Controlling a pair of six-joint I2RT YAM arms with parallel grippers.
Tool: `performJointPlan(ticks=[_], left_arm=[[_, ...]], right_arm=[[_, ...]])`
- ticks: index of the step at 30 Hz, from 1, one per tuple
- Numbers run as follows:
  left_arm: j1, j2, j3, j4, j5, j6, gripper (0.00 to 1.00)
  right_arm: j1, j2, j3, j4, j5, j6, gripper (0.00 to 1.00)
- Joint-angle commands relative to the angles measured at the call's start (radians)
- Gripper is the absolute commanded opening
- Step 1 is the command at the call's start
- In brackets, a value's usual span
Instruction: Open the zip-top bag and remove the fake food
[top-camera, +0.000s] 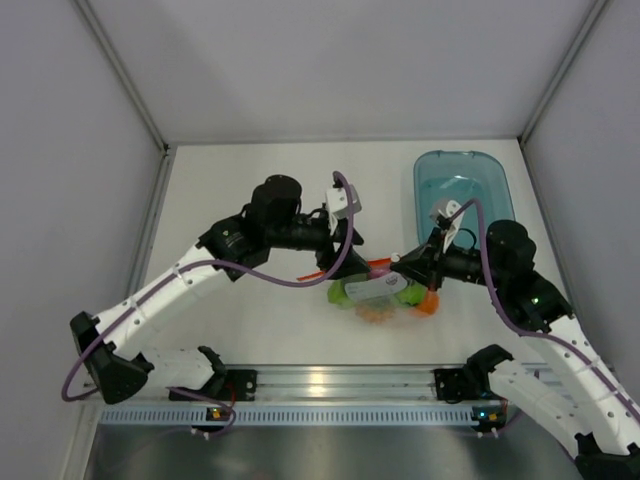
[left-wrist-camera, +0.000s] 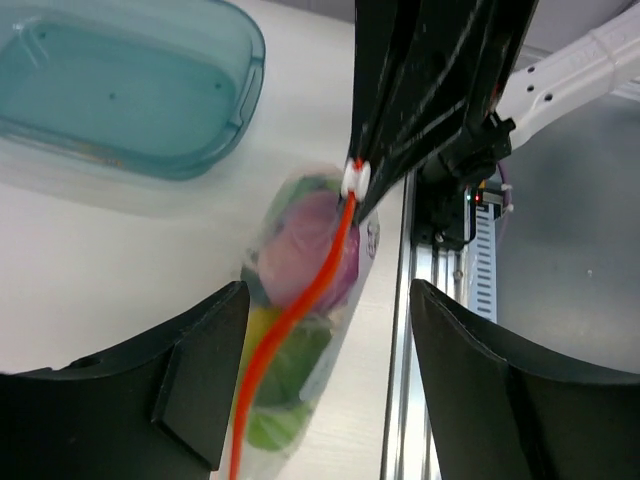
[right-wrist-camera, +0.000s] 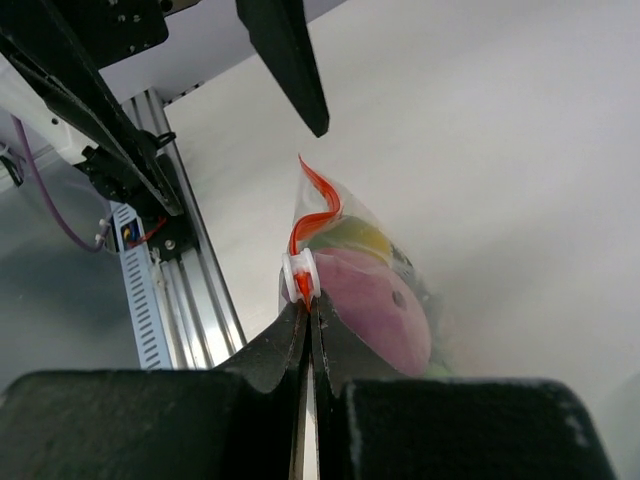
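Note:
The zip-top bag (top-camera: 372, 292) is clear and holds the fake food: a pink ball (right-wrist-camera: 375, 310), a yellow piece (right-wrist-camera: 360, 238) and green pieces (left-wrist-camera: 285, 385). An orange piece (top-camera: 428, 303) shows at its right end. My right gripper (right-wrist-camera: 308, 305) is shut on the bag's orange-red zip strip (left-wrist-camera: 300, 300), right under the white slider (right-wrist-camera: 300, 277). It also shows in the top view (top-camera: 405, 268). My left gripper (left-wrist-camera: 328, 290) is open, with its jaws on either side of the bag's other end and not touching it. It also shows in the top view (top-camera: 347, 258).
A translucent blue tub (top-camera: 463, 185) stands at the back right, also in the left wrist view (left-wrist-camera: 120, 90). The aluminium rail (top-camera: 330, 385) runs along the table's near edge, just in front of the bag.

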Motion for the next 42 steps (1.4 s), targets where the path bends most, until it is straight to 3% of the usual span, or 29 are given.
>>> performJointPlan(ticks=[1, 8, 14, 24, 28, 33, 37, 42], left_arm=[[0.002, 0.071, 0.094, 0.114, 0.113, 0.022, 0.71], [0.002, 0.168, 0.154, 0.19, 0.281, 0.028, 0.67], [-0.009, 0.212, 0.182, 0.2, 0.392, 0.011, 0.56], [-0.017, 0.251, 0.176, 0.23, 0.403, -0.027, 0.38], [-0.017, 0.249, 0.17, 0.232, 0.4, -0.027, 0.35], [-0.017, 0.251, 0.168, 0.23, 0.401, -0.027, 0.13], [-0.017, 0.255, 0.165, 0.23, 0.407, -0.026, 0.03], [-0.017, 0.251, 0.134, 0.23, 0.403, -0.01, 0.0]], right_arm=[[0.029, -0.016, 0.04, 0.023, -0.003, -0.033, 0.0], [0.064, -0.039, 0.036, 0.02, -0.008, -0.05, 0.0], [0.067, -0.05, 0.033, 0.028, 0.024, -0.046, 0.0], [0.069, -0.064, 0.012, 0.069, 0.023, -0.023, 0.0], [0.069, -0.064, 0.015, 0.069, 0.024, -0.021, 0.0], [0.069, -0.065, 0.013, 0.071, 0.043, -0.021, 0.0], [0.07, -0.077, 0.012, 0.072, 0.055, -0.015, 0.0], [0.069, -0.108, 0.012, 0.083, 0.107, 0.013, 0.0]])
